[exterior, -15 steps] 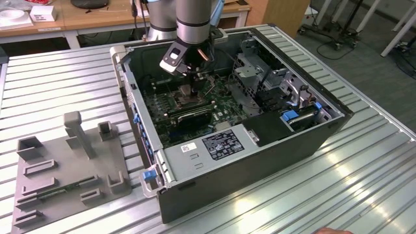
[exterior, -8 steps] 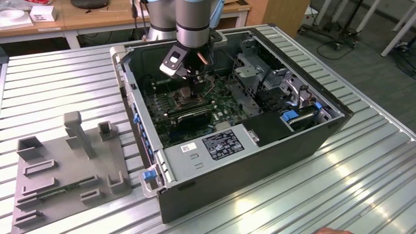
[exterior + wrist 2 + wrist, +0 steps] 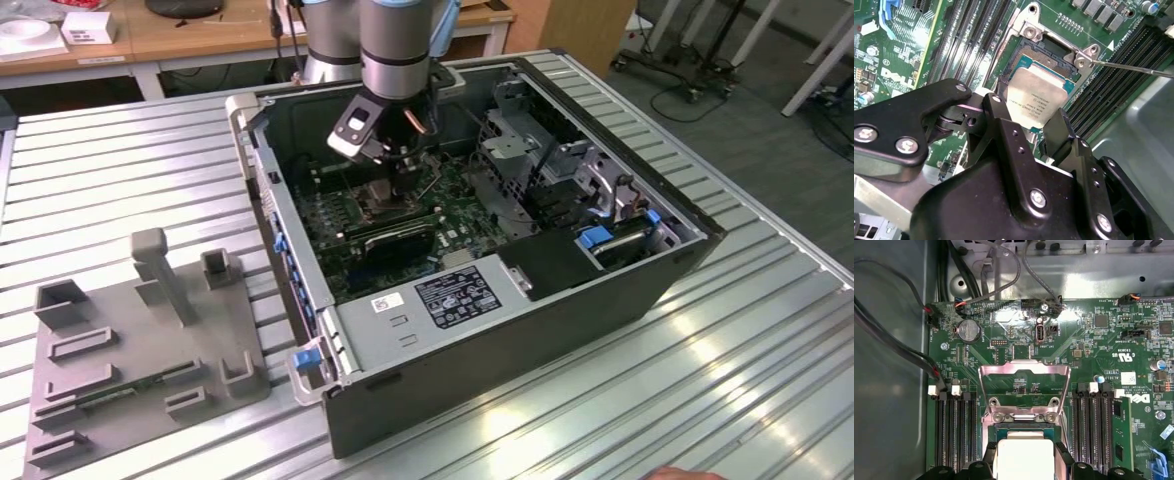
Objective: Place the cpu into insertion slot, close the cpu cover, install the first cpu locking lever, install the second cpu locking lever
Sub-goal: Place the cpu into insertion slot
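Claw (image 3: pixel 1030 114) clenched on the chip (image 3: pixel 1035 95), black fingers (image 3: pixel 1060 134) pressing two opposite edges. The chip sits at the socket (image 3: pixel 1046 50), tilted a little in the second wrist view. Can't tell whether it is seated or just above.

Handling, by judgement:
- Chip: light, thin, rigid square. The smooth metal lid would be slippery under hard pads, so an edge grip like this one suits it. The underside and the fine contacts in the socket are likely fragile, so it should go down flat and without force.
- Cover plate (image 3: pixel 1024 369): thin stamped sheet metal, stiff but springy, standing open on its hinge behind the socket. Best pushed at the free top bar, not the window edges.
- Lever (image 3: pixel 1134 67): slim steel rod lying clear of the socket to one side. Probably springy, and liable to slide off a smooth finger.

Materials:
- Chip lid is matte silver-tan with rounded corners and faint print.
- Socket frame is bright metal with screw heads at the corners.
- Circuit board (image 3: pixel 1094 355) is glossy green, with dark ribbed memory slots on both sides.
- Computer case (image 3: pixel 561 340) is dark painted sheet steel, lying open on a ribbed aluminium counter (image 3: pixel 134 170).
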Available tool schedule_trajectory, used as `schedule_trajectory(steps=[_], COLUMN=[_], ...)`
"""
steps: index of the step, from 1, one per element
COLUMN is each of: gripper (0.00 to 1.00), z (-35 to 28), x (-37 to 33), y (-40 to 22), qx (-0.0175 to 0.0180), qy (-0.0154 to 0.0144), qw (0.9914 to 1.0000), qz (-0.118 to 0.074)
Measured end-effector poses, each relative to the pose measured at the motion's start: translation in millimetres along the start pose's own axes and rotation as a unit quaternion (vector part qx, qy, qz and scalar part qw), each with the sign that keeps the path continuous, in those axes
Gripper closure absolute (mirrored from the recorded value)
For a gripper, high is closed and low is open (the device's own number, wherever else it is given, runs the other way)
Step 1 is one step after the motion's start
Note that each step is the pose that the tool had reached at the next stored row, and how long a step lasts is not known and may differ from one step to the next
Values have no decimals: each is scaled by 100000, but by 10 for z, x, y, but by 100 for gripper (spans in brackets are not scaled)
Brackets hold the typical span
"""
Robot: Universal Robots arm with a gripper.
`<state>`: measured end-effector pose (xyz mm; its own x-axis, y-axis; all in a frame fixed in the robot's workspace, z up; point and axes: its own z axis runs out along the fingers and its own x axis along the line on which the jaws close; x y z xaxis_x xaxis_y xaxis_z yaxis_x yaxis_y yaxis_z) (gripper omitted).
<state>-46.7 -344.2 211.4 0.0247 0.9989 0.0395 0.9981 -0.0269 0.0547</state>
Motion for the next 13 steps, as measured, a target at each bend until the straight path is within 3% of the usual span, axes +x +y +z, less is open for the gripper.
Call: schedule_trajectory(steps=[7, 13], gripper=[46, 46], z=[73, 88], x=[-3, -4], y=[-12, -19], qx=[2, 4], qy=[27, 243], qw=[100000, 100000], qz=[-27, -13])
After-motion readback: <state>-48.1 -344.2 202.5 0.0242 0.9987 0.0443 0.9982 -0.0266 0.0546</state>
